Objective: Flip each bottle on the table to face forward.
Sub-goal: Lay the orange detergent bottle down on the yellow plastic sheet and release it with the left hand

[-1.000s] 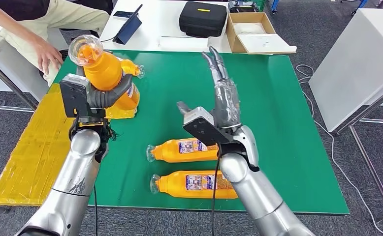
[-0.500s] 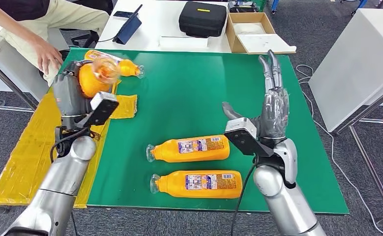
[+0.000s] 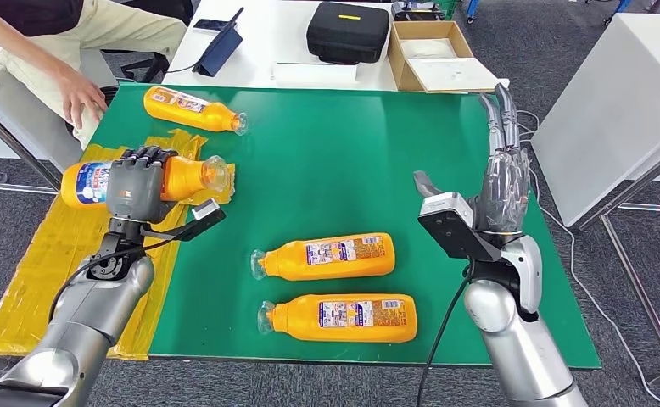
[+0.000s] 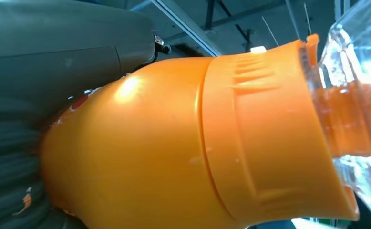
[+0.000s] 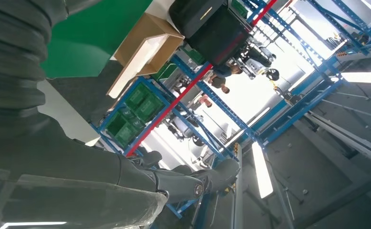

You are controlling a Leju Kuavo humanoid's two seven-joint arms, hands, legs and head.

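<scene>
My left hand [image 3: 141, 184] grips an orange bottle [image 3: 89, 183] held sideways above the table's left edge, its label showing and its clear cap [image 3: 216, 174] pointing right. In the left wrist view the bottle's orange shoulder [image 4: 174, 152] is close up. Two more orange bottles lie label-up near the front of the green table [image 3: 327, 161]: one [image 3: 327, 258] behind, one [image 3: 341, 316] in front, caps to the left. Another bottle [image 3: 192, 109] lies at the back left. My right hand [image 3: 502, 170] is raised over the right side, fingers straight and apart, holding nothing.
A yellow mat [image 3: 51, 254] covers the table's left edge. A person's hand [image 3: 81, 93] hovers at the back left. Behind the green table, a white table carries a black case [image 3: 349, 30], a cardboard box [image 3: 433, 52] and a dark tablet [image 3: 220, 47]. A white table [image 3: 623, 102] stands right.
My left hand has turned the bottle from cap-up to lying sideways with its label showing, and lowered it leftward. My right hand has drawn away to the right.
</scene>
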